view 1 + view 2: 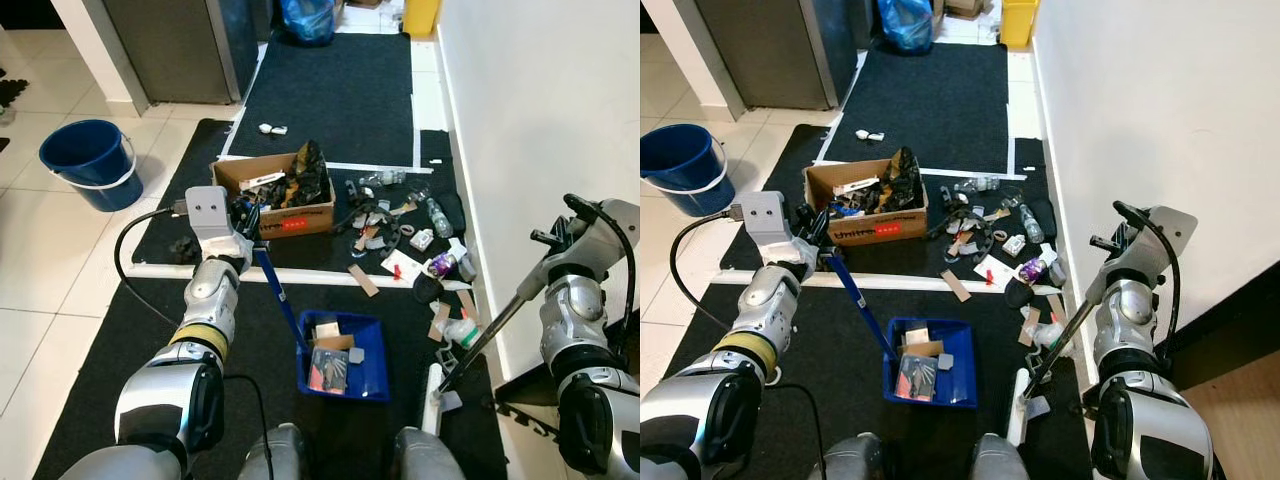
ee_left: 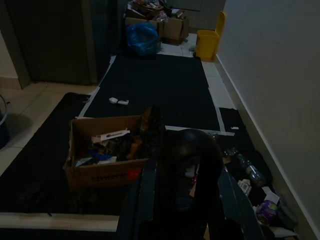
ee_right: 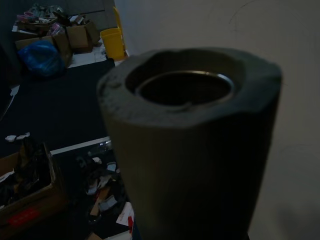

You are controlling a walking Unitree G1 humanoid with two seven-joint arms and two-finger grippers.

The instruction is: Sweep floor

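My left gripper is shut on the top of a blue dustpan's long handle. The blue dustpan rests on the black mat between my feet and holds several scraps of card and paper. My right gripper is shut on a dark broom pole beside the white wall. The pole slants down to the white broom head on the floor just right of the dustpan. The pole's grey hollow end sits close up in the right wrist view. Scattered litter lies ahead: bottles, wrappers, card strips.
An open cardboard box full of rubbish stands ahead on the mat. A blue bucket is on the tiles at far left. The white wall runs along the right. A blue bag and a yellow bin lie far ahead.
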